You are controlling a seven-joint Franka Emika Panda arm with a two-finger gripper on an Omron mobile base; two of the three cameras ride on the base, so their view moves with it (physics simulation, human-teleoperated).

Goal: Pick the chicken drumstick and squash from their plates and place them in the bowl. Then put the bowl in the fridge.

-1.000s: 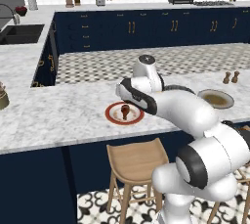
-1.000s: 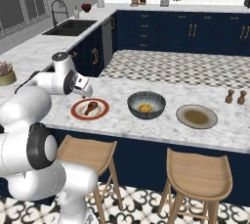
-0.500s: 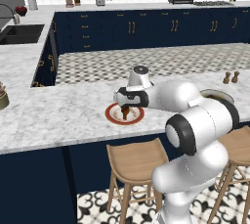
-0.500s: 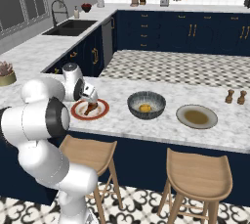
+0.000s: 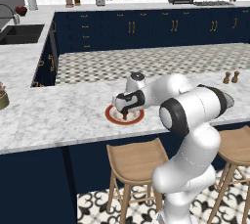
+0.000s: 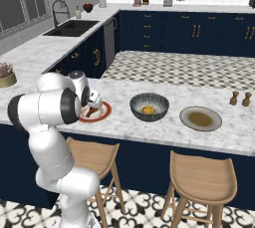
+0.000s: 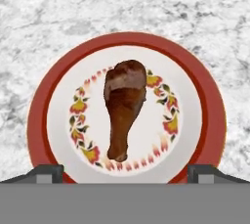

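The reddish-brown chicken drumstick (image 7: 124,113) lies in the middle of the white plate with the red-orange rim (image 7: 44,105), thick end away from the hand. My gripper (image 7: 125,173) hangs open just above it, one fingertip (image 7: 46,173) on each side over the plate's rim. From the base, the gripper (image 5: 125,113) is low over this plate (image 5: 112,116) (image 6: 102,115). The dark ribbed bowl (image 6: 149,106) stands right of it, with the yellow-orange squash (image 6: 147,109) inside. The grey-beige plate (image 6: 200,118) lies bare further right. The fridge is out of view.
Two small shakers (image 6: 239,98) stand at the counter's far right. A potted plant (image 6: 6,74) sits at the far left. Wooden stools (image 6: 201,181) stand below the counter's front edge. A sink (image 6: 72,27) lies in the back-left counter.
The hand has come down from above the counter to just over the red-rimmed plate, and the elbow has swung with it. The jaws stayed open. Bowl and plates have not moved.
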